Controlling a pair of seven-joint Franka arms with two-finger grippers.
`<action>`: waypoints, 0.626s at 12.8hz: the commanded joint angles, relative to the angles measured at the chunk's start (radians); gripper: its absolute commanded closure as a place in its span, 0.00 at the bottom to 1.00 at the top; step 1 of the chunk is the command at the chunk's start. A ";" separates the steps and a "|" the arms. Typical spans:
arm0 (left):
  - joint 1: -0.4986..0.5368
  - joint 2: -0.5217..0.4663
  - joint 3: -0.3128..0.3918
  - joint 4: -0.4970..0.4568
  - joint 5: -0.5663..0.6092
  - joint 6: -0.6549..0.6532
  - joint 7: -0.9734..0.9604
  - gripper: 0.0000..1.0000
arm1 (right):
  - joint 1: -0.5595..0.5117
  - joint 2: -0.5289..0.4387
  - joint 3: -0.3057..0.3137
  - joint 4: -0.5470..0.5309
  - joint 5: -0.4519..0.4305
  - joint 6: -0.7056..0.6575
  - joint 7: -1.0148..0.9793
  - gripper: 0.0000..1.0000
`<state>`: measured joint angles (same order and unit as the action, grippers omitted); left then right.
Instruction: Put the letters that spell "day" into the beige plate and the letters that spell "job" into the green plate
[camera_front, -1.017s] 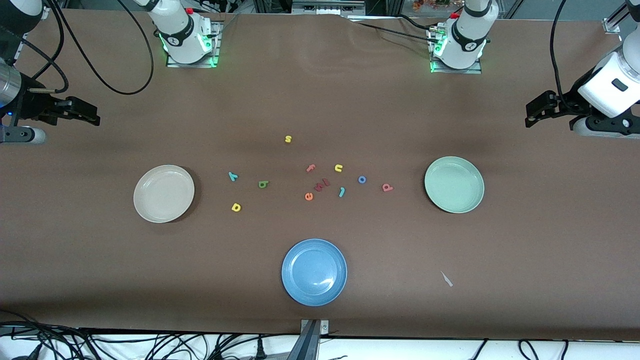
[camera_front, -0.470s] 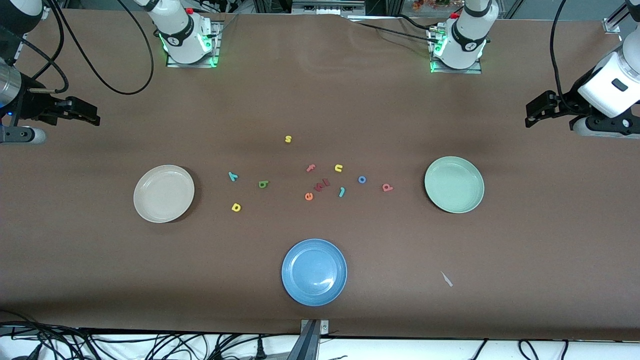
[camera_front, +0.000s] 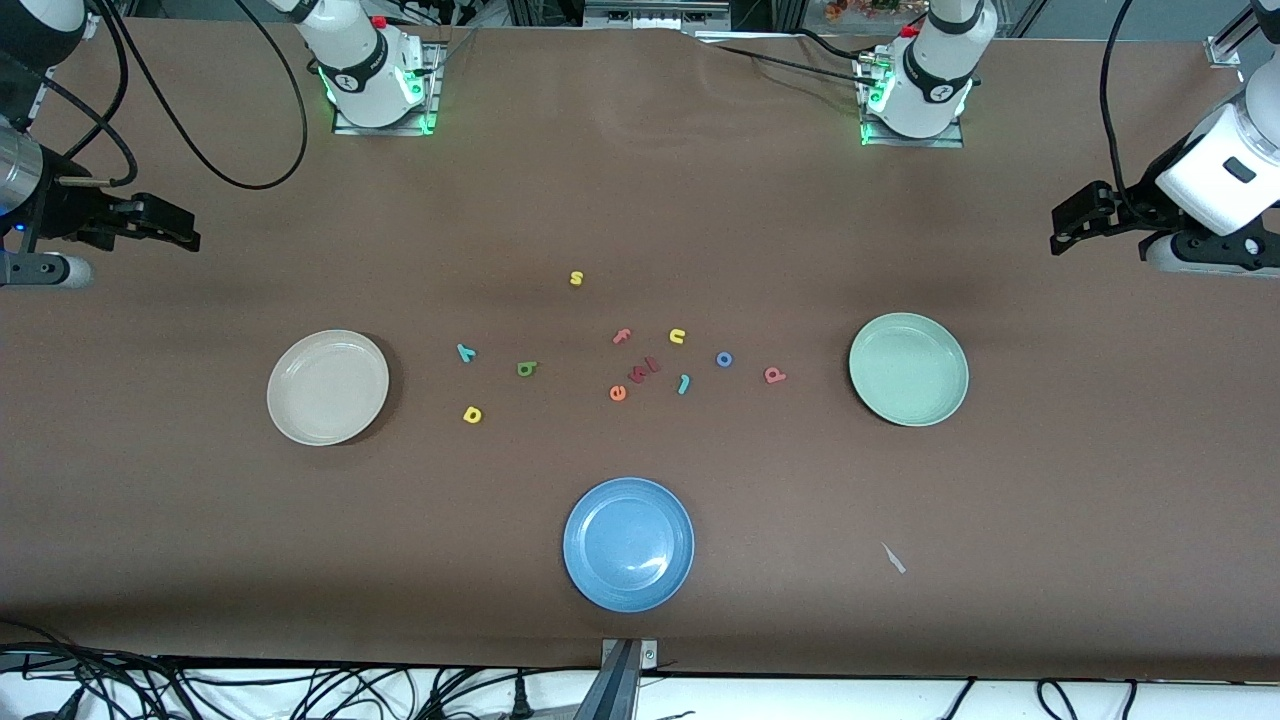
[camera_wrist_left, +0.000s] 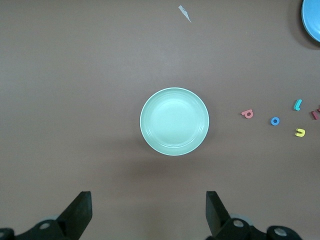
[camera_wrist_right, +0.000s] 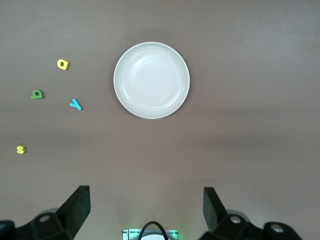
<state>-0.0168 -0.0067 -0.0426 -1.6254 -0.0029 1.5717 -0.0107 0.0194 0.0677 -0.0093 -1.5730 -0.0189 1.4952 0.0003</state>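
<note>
On the brown tabletop (camera_front: 640, 200) I see, from the right arm's end: right gripper (camera_wrist_right: 145, 210) waiting, fingers spread, empty; beige plate (camera_front: 328, 387); teal y (camera_front: 466, 352), yellow looped letter (camera_front: 472, 414), green looped letter (camera_front: 527, 369); teal j (camera_front: 684, 383), blue o (camera_front: 724, 359), salmon looped letter (camera_front: 774, 375); green plate (camera_front: 908, 368); left gripper (camera_wrist_left: 149, 212) waiting, spread, empty. Both plates hold nothing.

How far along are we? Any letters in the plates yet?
Nothing done: the beige plate and green plate hold no letters. Nothing in hand: the left gripper and right gripper wait open, high over the table's ends. All six remain on the table: teal y, green letter, yellow letter, teal j, blue o, salmon letter.
</note>
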 joint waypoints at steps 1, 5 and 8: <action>-0.005 -0.009 0.000 -0.002 -0.003 -0.006 0.009 0.00 | -0.001 0.006 0.002 0.016 -0.013 -0.013 -0.002 0.00; -0.005 -0.010 0.003 -0.004 -0.005 -0.007 0.011 0.00 | -0.001 0.006 0.002 0.016 -0.013 -0.013 -0.002 0.00; -0.003 -0.010 -0.013 0.006 -0.005 -0.019 0.011 0.00 | -0.001 0.006 0.002 0.016 -0.013 -0.015 -0.002 0.00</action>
<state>-0.0179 -0.0068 -0.0451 -1.6254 -0.0029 1.5713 -0.0106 0.0194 0.0685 -0.0093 -1.5730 -0.0189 1.4947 0.0003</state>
